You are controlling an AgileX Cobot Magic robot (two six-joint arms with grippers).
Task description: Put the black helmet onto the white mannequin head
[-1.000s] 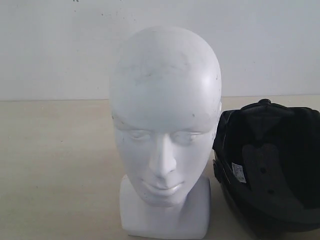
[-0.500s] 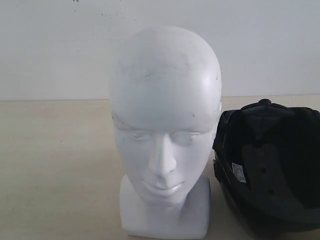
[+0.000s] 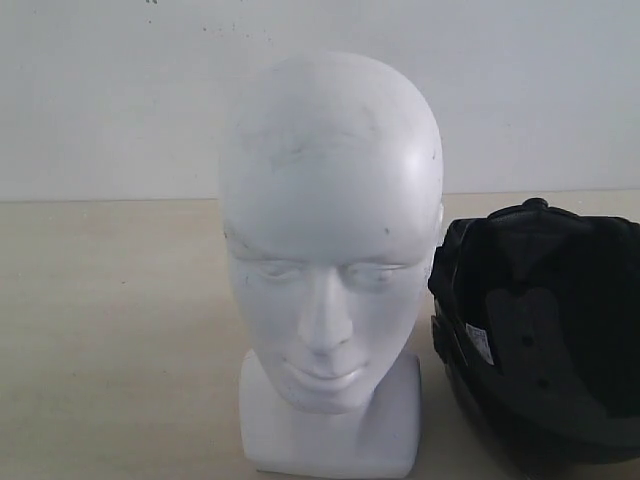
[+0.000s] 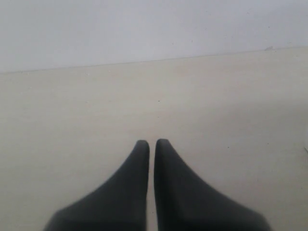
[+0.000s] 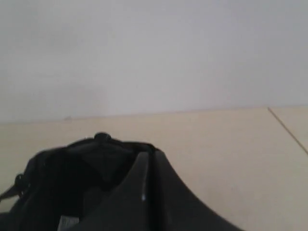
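Observation:
The white mannequin head stands upright in the middle of the exterior view, face toward the camera, on its squarish base. Right beside it lies the black helmet, opening toward the camera, showing padded lining and a small white label. Neither gripper shows in the exterior view. In the right wrist view my right gripper is closed on nothing, the helmet beyond its fingers. My left gripper is shut over bare table with nothing between its fingers.
A beige table runs back to a plain white wall. A thin seam line crosses the table surface in the right wrist view.
The helmet has shifted slightly to the right, away from the mannequin head. The head has not moved.

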